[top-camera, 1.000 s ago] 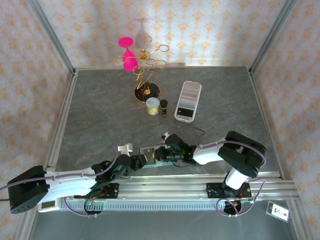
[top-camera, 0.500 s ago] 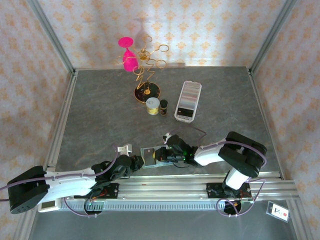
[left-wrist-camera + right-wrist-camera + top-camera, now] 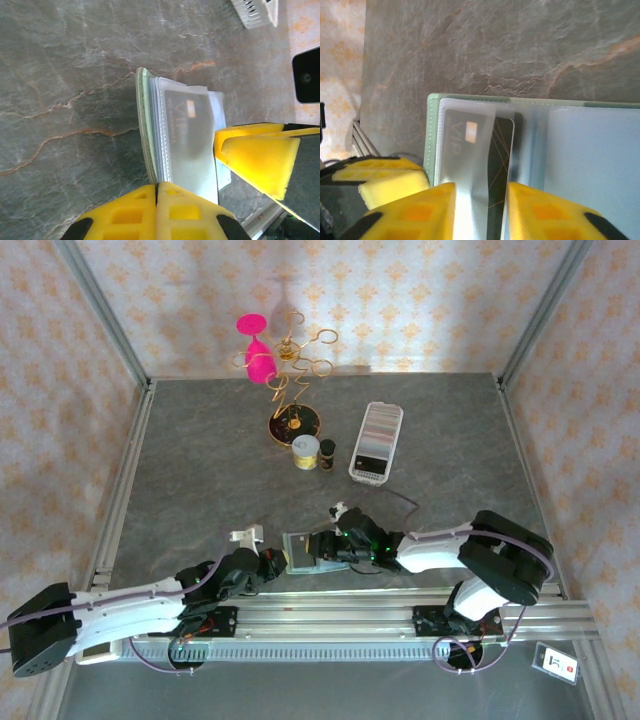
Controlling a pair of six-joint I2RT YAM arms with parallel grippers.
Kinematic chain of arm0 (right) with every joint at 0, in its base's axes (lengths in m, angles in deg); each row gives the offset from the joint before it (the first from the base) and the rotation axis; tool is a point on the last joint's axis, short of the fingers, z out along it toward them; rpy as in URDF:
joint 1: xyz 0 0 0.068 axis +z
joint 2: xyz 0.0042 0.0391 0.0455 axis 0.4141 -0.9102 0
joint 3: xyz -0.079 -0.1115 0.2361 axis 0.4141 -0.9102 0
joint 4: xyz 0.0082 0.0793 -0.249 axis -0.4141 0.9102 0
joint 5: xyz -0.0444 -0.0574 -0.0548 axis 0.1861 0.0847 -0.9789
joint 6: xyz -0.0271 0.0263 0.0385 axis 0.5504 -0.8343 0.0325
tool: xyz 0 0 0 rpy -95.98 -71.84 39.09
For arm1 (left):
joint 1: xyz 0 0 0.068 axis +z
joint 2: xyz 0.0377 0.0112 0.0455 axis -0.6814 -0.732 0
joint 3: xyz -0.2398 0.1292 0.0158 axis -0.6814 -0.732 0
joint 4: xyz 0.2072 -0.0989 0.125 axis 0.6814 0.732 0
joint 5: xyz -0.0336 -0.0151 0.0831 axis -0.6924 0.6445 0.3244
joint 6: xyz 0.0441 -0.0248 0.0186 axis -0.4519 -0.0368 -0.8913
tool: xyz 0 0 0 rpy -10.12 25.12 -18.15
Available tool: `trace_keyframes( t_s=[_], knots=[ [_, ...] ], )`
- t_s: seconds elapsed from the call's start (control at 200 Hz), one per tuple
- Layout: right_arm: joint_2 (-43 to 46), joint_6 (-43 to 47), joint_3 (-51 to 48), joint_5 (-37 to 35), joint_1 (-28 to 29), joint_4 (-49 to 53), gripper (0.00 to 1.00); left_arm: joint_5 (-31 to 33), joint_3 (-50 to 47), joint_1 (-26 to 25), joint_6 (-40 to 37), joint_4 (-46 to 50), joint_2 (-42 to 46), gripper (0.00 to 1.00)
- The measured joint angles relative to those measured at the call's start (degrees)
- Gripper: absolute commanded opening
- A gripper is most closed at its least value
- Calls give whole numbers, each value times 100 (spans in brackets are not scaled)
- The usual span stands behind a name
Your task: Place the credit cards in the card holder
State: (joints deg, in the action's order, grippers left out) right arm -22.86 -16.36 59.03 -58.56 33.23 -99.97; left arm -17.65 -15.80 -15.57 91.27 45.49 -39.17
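Observation:
The sage-green card holder (image 3: 300, 548) lies open on the grey table near the front edge. My left gripper (image 3: 156, 187) is shut on the holder's near edge (image 3: 148, 150), where the green cover and clear sleeves run between its pads. A dark card (image 3: 500, 150) with gold lines sits partly inside a clear sleeve of the card holder (image 3: 432, 130). My right gripper (image 3: 480, 192) is open, one finger on each side of that card. More credit cards (image 3: 377, 440) stand as a packed row in the long clear tray further back. In the top view the left gripper (image 3: 272, 562) and right gripper (image 3: 325, 548) flank the holder.
A gold wire stand (image 3: 293, 420) with a pink glass (image 3: 258, 355) stands at the back. A small silver-lidded can (image 3: 306, 452) and a dark bottle (image 3: 327, 454) sit beside the tray. A metal rail (image 3: 380, 605) runs along the front edge, just in front of the holder.
The left gripper has closed on the holder's edge. The right gripper, shut a second ago, has opened around the dark card, and its arm has stretched out further right.

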Motion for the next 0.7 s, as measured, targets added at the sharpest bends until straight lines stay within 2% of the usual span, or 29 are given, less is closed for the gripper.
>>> trace_keyframes(
  t_s=[0.22, 0.39, 0.696],
  knots=[
    [442, 275, 343, -660, 7, 1178, 54, -2, 24, 0, 7, 313, 310, 0],
    [734, 422, 479, -1261, 9, 1926, 59, -2, 90, 0, 0, 597, 442, 0],
    [739, 592, 782, -2411, 9, 3145, 61, -20, 293, 0, -46, 820, 503, 0]
  ],
)
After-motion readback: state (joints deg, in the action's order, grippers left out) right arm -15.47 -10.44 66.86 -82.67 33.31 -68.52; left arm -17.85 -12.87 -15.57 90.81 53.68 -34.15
